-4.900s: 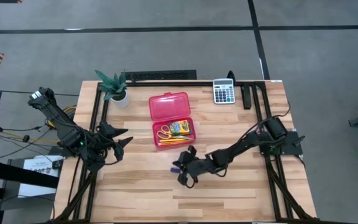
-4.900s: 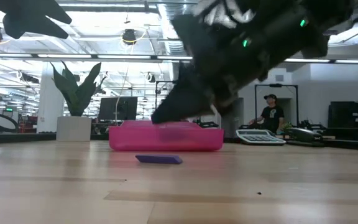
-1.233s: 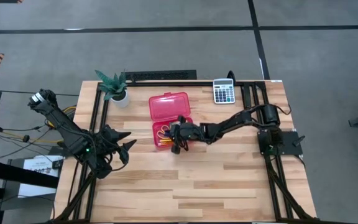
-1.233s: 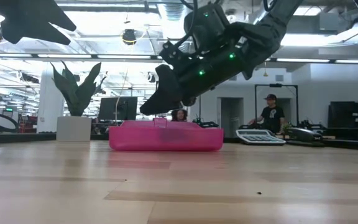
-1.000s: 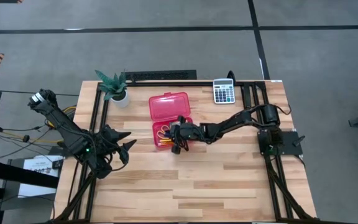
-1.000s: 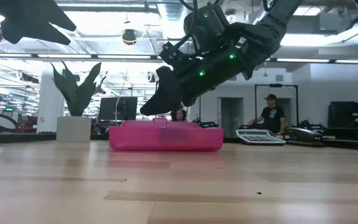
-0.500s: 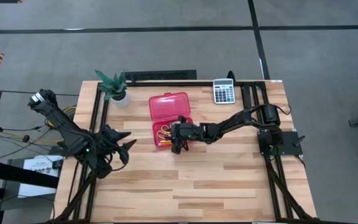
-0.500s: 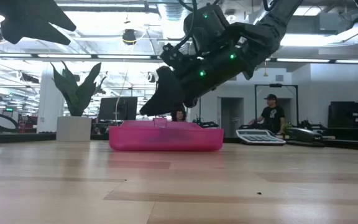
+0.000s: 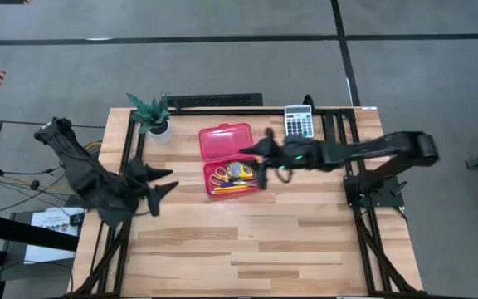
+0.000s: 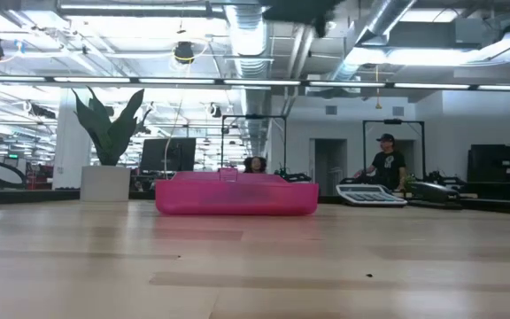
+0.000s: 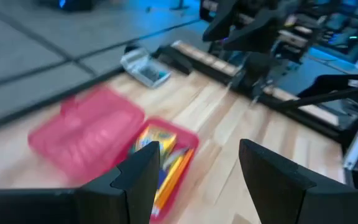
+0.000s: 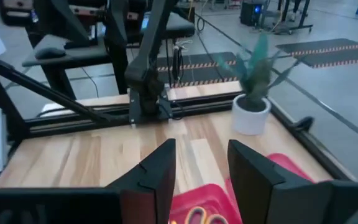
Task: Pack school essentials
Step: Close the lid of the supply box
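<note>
The pink pencil case lies open at the table's middle, its lid (image 9: pixel 225 141) flat on the far side. Its tray (image 9: pixel 232 178) holds yellow-handled scissors (image 9: pixel 218 176), the crayon box (image 9: pixel 241 171) and orange pencils (image 9: pixel 229 189). The blue eraser lies there too, beside the scissors. My right gripper (image 9: pixel 260 163) hovers open by the tray's right edge, high, with its fingertips still showing at the low view's top edge. Its own view looks past the open fingers (image 12: pixel 201 174) over the tray (image 12: pixel 219 199). My left gripper (image 9: pixel 166 180) waits open left of the case, which shows in its view (image 11: pixel 166 155).
A small potted plant (image 9: pixel 152 117) stands at the far left of the case, and a grey calculator (image 9: pixel 299 121) lies at the far right. Black frame rails (image 9: pixel 343 133) run along the table's edges. A person (image 10: pixel 386 162) stands in the room beyond. Bare wood (image 9: pixel 247 249) fills the near half.
My right gripper has risen from just above the tray's near edge, reaching the low view's top edge, and has drawn back toward the table's right and far side. The case has stayed in place, and the blue eraser has gone from the table in front of it into its tray.
</note>
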{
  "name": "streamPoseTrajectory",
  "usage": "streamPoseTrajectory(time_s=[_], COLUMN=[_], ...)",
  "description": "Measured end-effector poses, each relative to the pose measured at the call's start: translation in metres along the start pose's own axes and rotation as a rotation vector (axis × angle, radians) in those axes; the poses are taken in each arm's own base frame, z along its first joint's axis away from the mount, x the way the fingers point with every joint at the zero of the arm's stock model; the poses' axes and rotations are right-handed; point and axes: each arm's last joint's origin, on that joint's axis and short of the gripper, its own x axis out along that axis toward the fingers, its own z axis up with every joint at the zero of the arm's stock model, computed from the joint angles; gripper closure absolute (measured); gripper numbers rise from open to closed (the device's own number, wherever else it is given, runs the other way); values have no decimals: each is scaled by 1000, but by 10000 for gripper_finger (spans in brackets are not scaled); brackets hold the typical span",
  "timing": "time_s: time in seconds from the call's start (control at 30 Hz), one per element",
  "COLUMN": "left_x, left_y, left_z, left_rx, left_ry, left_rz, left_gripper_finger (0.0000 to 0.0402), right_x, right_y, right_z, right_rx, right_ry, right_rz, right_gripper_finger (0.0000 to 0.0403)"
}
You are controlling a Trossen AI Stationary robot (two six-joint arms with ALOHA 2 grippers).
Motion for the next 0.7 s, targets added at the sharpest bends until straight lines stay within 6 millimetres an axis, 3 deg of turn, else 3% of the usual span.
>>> streamPoseTrajectory(time_s=[0.17, 0.33, 0.47, 0.7], left_x=[-19, -21, -14, 26], left_y=[8, 28, 40, 30], left_z=[41, 52, 56, 38], left_rx=[-5, -165, -275, -312], left_ry=[-77, -118, -132, 74], left_rz=[-36, 30, 111, 93], left_gripper_finger=[193, 193, 193, 193], right_x=[-54, -74, -66, -19], right_y=[-10, -29, -58, -118], right_z=[26, 17, -3, -42], right_rx=[15, 27, 99, 268], right_ry=[-24, 107, 207, 328], right_rz=[-32, -268, -400, -318], right_gripper_finger=[259, 271, 278, 263])
